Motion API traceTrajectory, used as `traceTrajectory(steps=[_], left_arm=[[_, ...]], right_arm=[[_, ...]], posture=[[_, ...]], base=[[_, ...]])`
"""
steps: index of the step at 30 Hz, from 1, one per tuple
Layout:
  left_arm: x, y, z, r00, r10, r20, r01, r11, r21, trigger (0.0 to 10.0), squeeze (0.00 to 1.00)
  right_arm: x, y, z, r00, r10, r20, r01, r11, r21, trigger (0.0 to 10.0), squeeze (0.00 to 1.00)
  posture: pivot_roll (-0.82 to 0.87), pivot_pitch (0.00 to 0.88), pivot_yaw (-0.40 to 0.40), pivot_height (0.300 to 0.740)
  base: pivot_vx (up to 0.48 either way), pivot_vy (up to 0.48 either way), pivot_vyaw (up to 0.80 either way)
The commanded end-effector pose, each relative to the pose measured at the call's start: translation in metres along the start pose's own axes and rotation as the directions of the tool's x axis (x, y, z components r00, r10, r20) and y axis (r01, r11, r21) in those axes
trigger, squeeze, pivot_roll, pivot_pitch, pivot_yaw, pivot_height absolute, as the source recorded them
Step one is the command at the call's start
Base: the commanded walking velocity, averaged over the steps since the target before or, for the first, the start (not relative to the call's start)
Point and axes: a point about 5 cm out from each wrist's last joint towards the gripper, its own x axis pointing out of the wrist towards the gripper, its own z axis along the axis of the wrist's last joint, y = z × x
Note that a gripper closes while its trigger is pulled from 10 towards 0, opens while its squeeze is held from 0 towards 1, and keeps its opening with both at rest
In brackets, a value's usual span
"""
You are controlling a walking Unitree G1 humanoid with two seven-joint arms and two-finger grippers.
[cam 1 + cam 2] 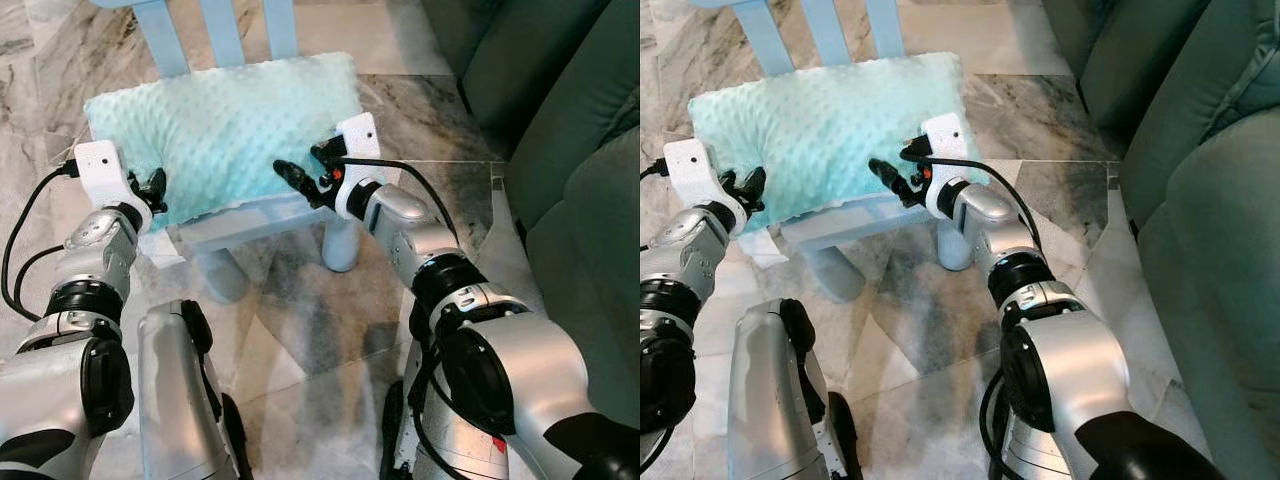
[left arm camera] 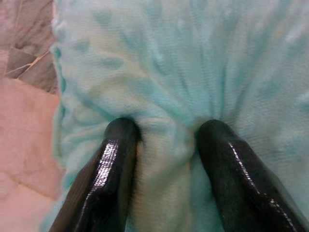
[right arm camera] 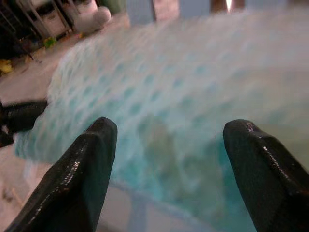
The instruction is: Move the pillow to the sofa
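Mint dimpled pillow (image 1: 225,125) lies lengthwise across the blue chair (image 1: 262,222) seat, left gripper (image 2: 166,145) clenched on its left edge fabric, right gripper (image 3: 166,145) spread wide just before its right end.

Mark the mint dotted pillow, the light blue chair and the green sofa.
Mint dotted pillow (image 1: 225,125), left eye view, top face.
Light blue chair (image 1: 340,240), left eye view, front leg.
Green sofa (image 1: 570,110), left eye view, seat cushion.
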Motion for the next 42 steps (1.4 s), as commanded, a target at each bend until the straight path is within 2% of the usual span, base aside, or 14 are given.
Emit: traceTrajectory(steps=[1, 3, 4, 7, 9, 16, 22, 23, 24, 35, 37, 38, 39, 42], left_arm=[[-0.004, 0.009, -0.01, 0.999, 0.015, -0.037, -0.015, 1.0, 0.014, 10.0, 0.0], [-0.004, 0.01, -0.01, 0.999, 0.017, -0.037, -0.016, 1.0, 0.016, 10.0, 0.0], [-0.004, 0.01, -0.01, 0.999, 0.019, -0.038, -0.019, 1.0, 0.015, 10.0, 0.0], [-0.004, 0.009, -0.011, 0.999, 0.02, -0.041, -0.02, 1.0, 0.015, 10.0, 0.0], [-0.004, 0.008, -0.011, 0.999, 0.018, -0.041, -0.018, 1.0, 0.015, 10.0, 0.0], [-0.003, 0.006, -0.006, 1.0, -0.008, -0.027, 0.009, 1.0, 0.02, 10.0, 0.0], [-0.004, 0.007, 0.005, 0.999, -0.052, -0.003, 0.052, 0.997, 0.06, 10.0, 0.0], [-0.005, 0.01, 0.007, 0.999, -0.053, 0.001, 0.052, 0.997, 0.064, 10.0, 0.0], [-0.007, 0.013, 0.009, 0.999, -0.054, 0.005, 0.054, 0.996, 0.069, 10.0, 0.0], [-0.023, 0.032, 0.0, 0.997, -0.074, -0.012, 0.075, 0.993, 0.09, 10.0, 0.0], [-0.026, 0.032, -0.004, 0.997, -0.08, -0.02, 0.082, 0.992, 0.092, 6.5, 0.0], [-0.026, 0.032, -0.005, 0.996, -0.082, -0.021, 0.083, 0.992, 0.093, 2.9, 0.0], [-0.027, 0.031, -0.006, 0.996, -0.085, -0.021, 0.086, 0.992, 0.087, 0.0, 0.0], [-0.028, 0.028, -0.009, 0.994, -0.105, -0.026, 0.107, 0.991, 0.081, 0.0, 0.0]], right_arm=[[0.002, -0.004, 0.033, 0.993, 0.02, 0.119, -0.012, 0.998, -0.06, 10.0, 0.0], [-0.003, -0.013, 0.046, 0.985, -0.027, 0.168, 0.047, 0.992, -0.118, 10.0, 0.0], [-0.007, -0.021, 0.053, 0.98, -0.072, 0.187, 0.106, 0.979, -0.177, 10.0, 1.0], [-0.023, -0.044, 0.059, 0.961, -0.19, 0.203, 0.248, 0.916, -0.314, 10.0, 1.0], [-0.027, -0.05, 0.055, 0.96, -0.21, 0.187, 0.262, 0.91, -0.321, 10.0, 1.0], [-0.037, -0.059, 0.03, 0.962, -0.243, 0.123, 0.264, 0.94, -0.215, 10.0, 1.0], [-0.034, -0.051, 0.002, 0.969, -0.242, 0.041, 0.243, 0.97, -0.013, 10.0, 1.0], [-0.033, -0.05, 0.001, 0.967, -0.251, 0.038, 0.251, 0.968, 0.007, 10.0, 0.56], [-0.031, -0.048, 0.0, 0.967, -0.251, 0.04, 0.249, 0.967, 0.044, 10.0, 0.0], [-0.016, -0.028, -0.008, 0.978, -0.208, -0.004, 0.207, 0.974, 0.09, 10.0, 0.0], [-0.013, -0.022, -0.011, 0.984, -0.177, -0.01, 0.177, 0.981, 0.083, 10.0, 0.0], [-0.013, -0.022, -0.011, 0.985, -0.172, -0.01, 0.173, 0.982, 0.082, 3.2, 0.0], [-0.011, -0.019, -0.013, 0.986, -0.164, -0.014, 0.165, 0.983, 0.084, 0.0, 0.0], [-0.008, -0.012, -0.017, 0.99, -0.141, -0.021, 0.142, 0.987, 0.078, 0.0, 0.0]], posture=[[-0.03, 0.368, -0.009, 0.388], [-0.03, 0.368, -0.008, 0.388], [-0.03, 0.368, -0.007, 0.388], [-0.03, 0.371, 0.0, 0.388], [-0.03, 0.374, 0.005, 0.388], [0.0, 0.39, 0.029, 0.388], [0.09, 0.405, 0.049, 0.388], [0.12, 0.408, 0.052, 0.388], [0.14, 0.413, 0.054, 0.388], [0.22, 0.419, 0.032, 0.388], [0.22, 0.422, 0.027, 0.388], [0.22, 0.422, 0.027, 0.388], [0.23, 0.421, 0.024, 0.388], [0.23, 0.423, 0.024, 0.388]], base=[[0.0, 0.0, 0.0], [0.0, 0.0, 0.0], [0.0, 0.0, 0.0], [0.0, 0.0, 0.0], [0.0, 0.0, 0.0], [0.0, 0.0, 0.0], [0.0, 0.0, 0.0], [0.0, 0.0, 0.0], [0.0, 0.0, 0.0], [0.0, 0.0, 0.0], [0.0, 0.0, 0.0], [0.0, 0.0, 0.0], [0.0, 0.0, 0.0], [0.0, 0.0, 0.0]])
